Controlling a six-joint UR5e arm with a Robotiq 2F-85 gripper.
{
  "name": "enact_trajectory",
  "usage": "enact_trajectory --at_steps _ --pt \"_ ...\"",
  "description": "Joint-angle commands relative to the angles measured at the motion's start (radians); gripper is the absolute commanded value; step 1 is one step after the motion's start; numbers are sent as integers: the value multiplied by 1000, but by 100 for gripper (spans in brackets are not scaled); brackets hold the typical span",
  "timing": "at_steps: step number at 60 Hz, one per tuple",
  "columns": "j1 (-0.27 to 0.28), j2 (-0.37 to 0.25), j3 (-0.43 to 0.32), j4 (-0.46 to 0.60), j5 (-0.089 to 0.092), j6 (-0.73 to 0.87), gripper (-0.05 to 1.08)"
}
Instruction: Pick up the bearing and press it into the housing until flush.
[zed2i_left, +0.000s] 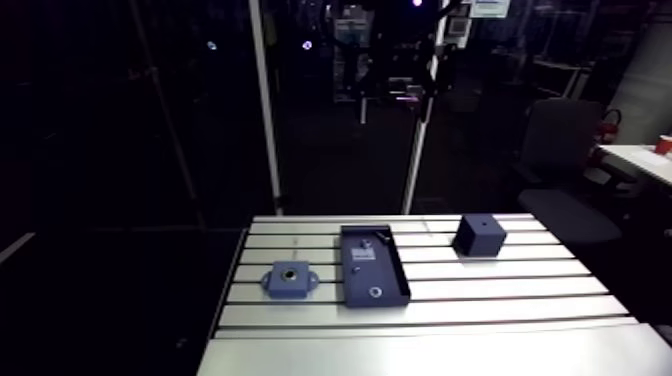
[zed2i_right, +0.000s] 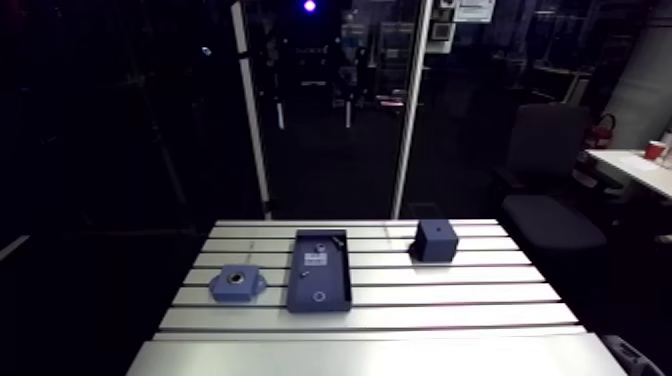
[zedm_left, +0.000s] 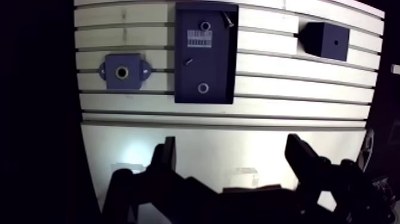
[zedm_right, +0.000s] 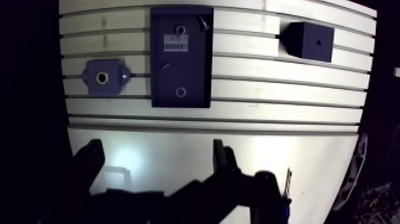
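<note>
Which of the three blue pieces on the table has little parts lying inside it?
The middle one, the long shallow tray: small rings lie in it. The flanged housing and the cube each show only a hole.

small parts (zedm_left: 203, 88) in tray (zedm_left: 217, 71) indistinct, pincer (zedm_left: 231, 143) base cut off

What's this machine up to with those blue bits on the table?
A robot arm is meant to press a small ring into the holder, but it holds nothing yet. Its jaws are wide open over the bare near part of the table. That ring and a second ring lie in the tray; the holder sits on one side of it, a cube on the other.
</note>
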Motion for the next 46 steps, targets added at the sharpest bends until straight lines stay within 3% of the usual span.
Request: enact_trajectory --at_steps 1,46 --pt "-3 0 -11 1 0 3 0" --pt "-3 13 -37 3 -4 -1 0"
